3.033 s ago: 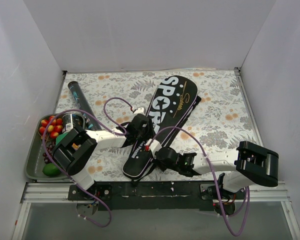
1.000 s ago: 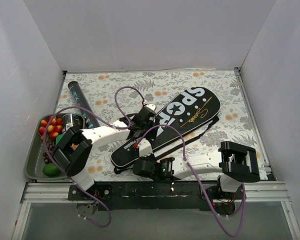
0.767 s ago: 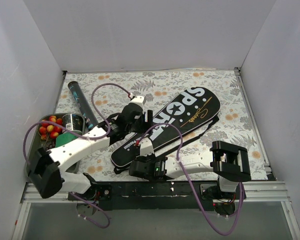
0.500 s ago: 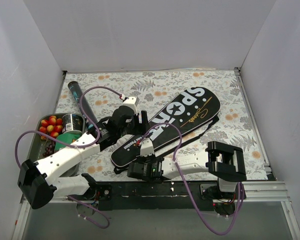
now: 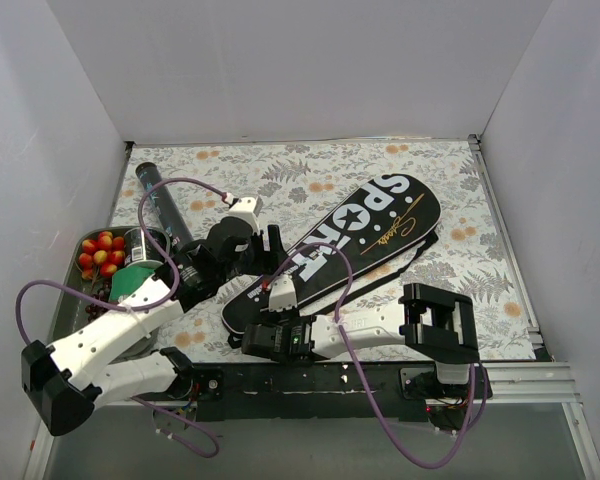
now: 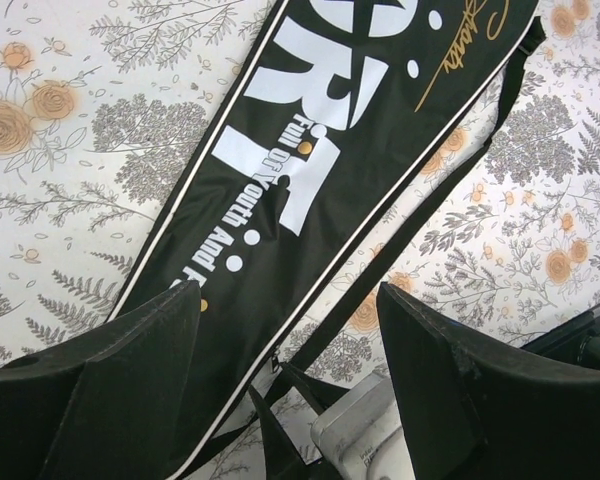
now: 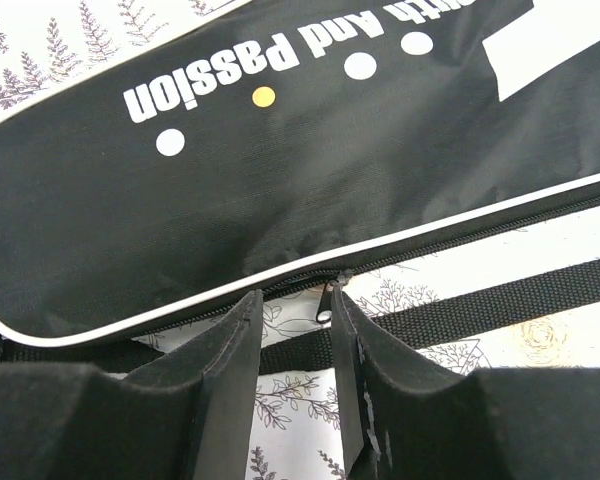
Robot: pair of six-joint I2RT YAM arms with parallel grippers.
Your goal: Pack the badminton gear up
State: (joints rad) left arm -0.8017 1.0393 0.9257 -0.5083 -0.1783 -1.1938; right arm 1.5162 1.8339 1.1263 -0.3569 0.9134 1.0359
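Packing hinges on the zip now, and your right arm is set up for that. The racket bag [image 5: 352, 238] lies flat and slantwise on the table [image 5: 460, 180], its wide "SPORT" end toward the far right and its narrow end near the arm bases.

Your right gripper [image 7: 293, 300] is low at the narrow end, on the bag's near edge. Its fingers [image 7: 220, 380] stand a narrow gap apart, with the patterned cloth showing between them. The zipper pull [image 7: 326, 303] sits at the mouth of that gap, close against one inner face, but it is not pinched. That looks like a lined-up grasp, not a finished one. The black strap [image 7: 500, 300] runs just beside the zip line, so close carefully or you may catch webbing instead of the tab.

Your left gripper [image 6: 285, 295] is over the bag's lettered middle, spread wide and holding nothing. It is drawing up and away from the bag.

The shuttle tube [image 5: 166, 207] lies well apart at the far left, beside the tray [image 5: 56, 335], outside the bag. You can see no rackets or shuttlecocks; whether they are inside cannot be told.
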